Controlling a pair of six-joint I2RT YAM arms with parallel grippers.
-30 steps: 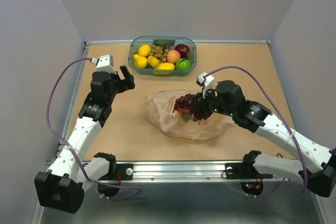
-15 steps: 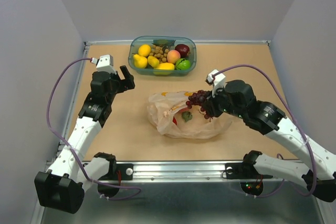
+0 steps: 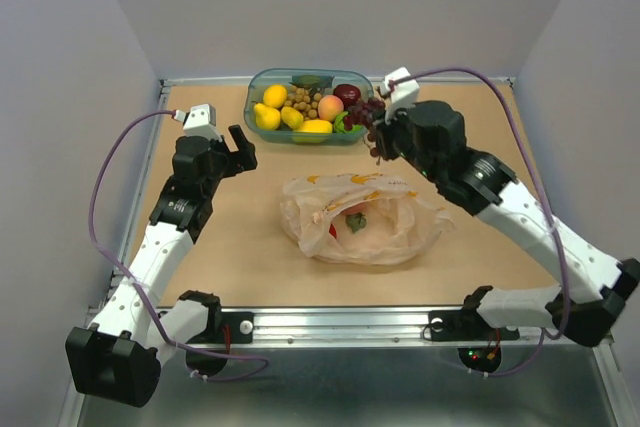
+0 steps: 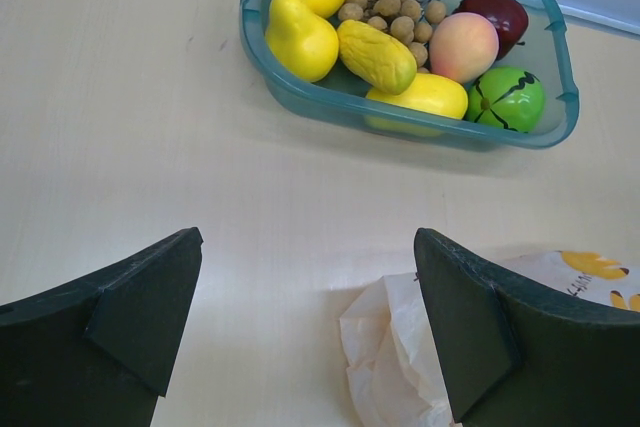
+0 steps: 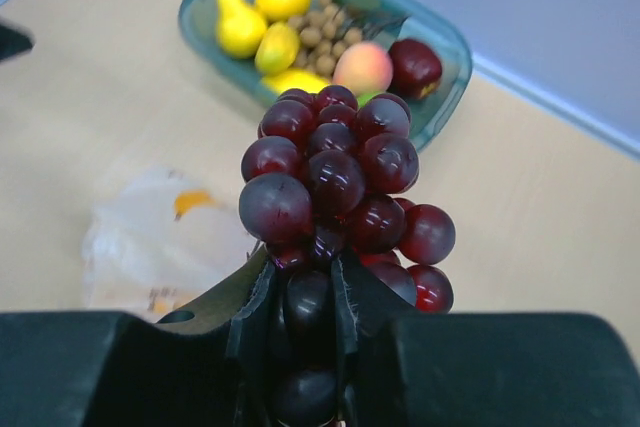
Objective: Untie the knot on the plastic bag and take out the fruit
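Observation:
The pale peach plastic bag [image 3: 360, 217] lies open in the middle of the table, a red fruit and a green leaf showing inside; no knot shows. Its edge shows in the left wrist view [image 4: 400, 347] and in the right wrist view [image 5: 160, 237]. My right gripper [image 3: 378, 137] is shut on the dark purple grape bunch [image 5: 335, 187], held in the air next to the right end of the teal tub [image 3: 310, 82]. My left gripper [image 3: 240, 147] is open and empty, left of the bag.
The teal tub [image 4: 400, 117] at the back holds a pear, lemons, a peach [image 4: 463, 45], a dark red apple, a small striped watermelon and a brown cluster. Grey walls close in the table on three sides.
My right gripper has lifted the grape bunch out of the bag and carried it back toward the tub's right end. The bag has settled flatter. The left arm has not moved.

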